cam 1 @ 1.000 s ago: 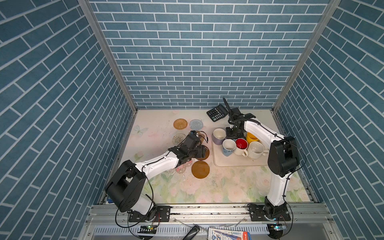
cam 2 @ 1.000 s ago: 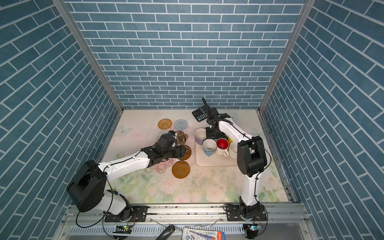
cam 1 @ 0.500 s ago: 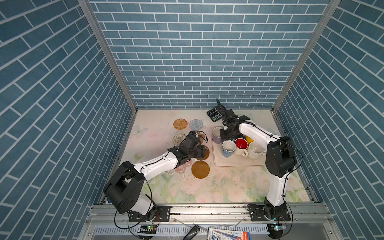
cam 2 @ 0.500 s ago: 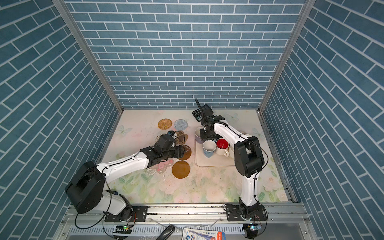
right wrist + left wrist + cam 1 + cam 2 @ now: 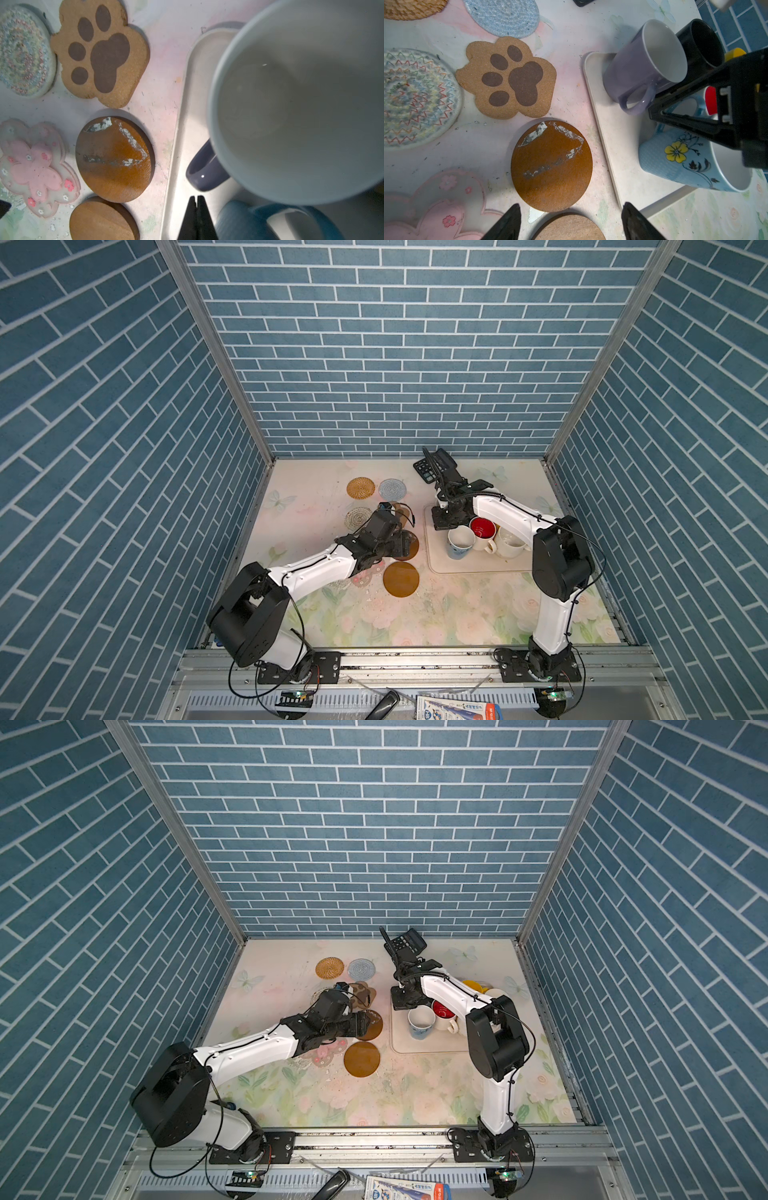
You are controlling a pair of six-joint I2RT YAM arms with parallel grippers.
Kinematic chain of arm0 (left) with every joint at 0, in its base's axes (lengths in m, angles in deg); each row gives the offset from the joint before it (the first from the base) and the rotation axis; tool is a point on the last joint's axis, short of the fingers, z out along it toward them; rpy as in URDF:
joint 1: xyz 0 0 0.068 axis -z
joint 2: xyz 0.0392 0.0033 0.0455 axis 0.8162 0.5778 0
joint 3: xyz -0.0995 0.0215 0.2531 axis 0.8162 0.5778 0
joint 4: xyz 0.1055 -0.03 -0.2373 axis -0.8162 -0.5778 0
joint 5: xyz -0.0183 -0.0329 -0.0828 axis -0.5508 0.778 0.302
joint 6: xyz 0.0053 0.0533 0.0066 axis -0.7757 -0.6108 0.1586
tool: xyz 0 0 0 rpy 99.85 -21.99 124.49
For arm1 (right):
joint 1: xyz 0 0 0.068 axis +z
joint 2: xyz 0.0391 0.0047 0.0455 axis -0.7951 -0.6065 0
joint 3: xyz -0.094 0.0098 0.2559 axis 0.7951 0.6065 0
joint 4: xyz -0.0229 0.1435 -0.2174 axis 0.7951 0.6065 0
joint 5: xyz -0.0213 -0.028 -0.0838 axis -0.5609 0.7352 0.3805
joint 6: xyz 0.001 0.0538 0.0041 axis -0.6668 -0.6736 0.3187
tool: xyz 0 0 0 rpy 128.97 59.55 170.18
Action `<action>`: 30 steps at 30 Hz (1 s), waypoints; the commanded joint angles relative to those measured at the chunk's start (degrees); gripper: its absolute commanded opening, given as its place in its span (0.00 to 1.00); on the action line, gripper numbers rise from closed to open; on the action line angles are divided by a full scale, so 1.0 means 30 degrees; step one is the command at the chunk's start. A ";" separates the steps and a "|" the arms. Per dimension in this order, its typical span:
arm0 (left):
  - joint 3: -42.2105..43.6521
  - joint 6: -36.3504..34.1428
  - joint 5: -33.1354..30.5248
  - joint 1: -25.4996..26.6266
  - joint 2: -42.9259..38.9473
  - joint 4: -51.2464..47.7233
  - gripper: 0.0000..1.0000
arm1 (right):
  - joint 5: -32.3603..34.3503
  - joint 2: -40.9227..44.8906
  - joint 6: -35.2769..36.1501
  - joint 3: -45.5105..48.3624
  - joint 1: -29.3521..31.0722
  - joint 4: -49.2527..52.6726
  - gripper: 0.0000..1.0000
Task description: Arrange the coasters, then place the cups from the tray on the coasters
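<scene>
Three blue brick walls (image 5: 395, 364) box in a table (image 5: 415, 622) printed with pale flowers. Mid-table, a woven tan coaster (image 5: 360, 488) and a blue-grey coaster (image 5: 392, 489) lie toward the far edge. A scratched amber disc (image 5: 551, 166) sits under the left gripper (image 5: 571, 209), whose fingers stand apart. Beside it the tray (image 5: 469, 566) carries the cups (image 5: 509, 545). Over the tray the right gripper (image 5: 196, 199) hangs next to the lavender mug (image 5: 291, 104), its fingers pressed together.

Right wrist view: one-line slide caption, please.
Shut right gripper over the cream tray, beside the handle of the lavender ceramic mug; scuffed amber disc coaster nearby.
</scene>
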 commanded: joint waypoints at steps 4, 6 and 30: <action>0.0247 0.0130 -0.0055 0.0120 -0.0192 0.0305 0.78 | -0.0048 0.0805 -0.0546 0.0963 0.0269 0.0546 0.00; 0.0190 0.0059 -0.0040 0.0120 -0.0040 0.0420 0.78 | -0.0047 0.0899 -0.0544 0.0979 0.0306 0.0527 0.00; -0.6959 -0.6841 0.3309 -0.0056 0.5749 -0.0643 0.81 | 0.1113 0.6901 0.0637 0.0735 -0.1328 0.1114 0.26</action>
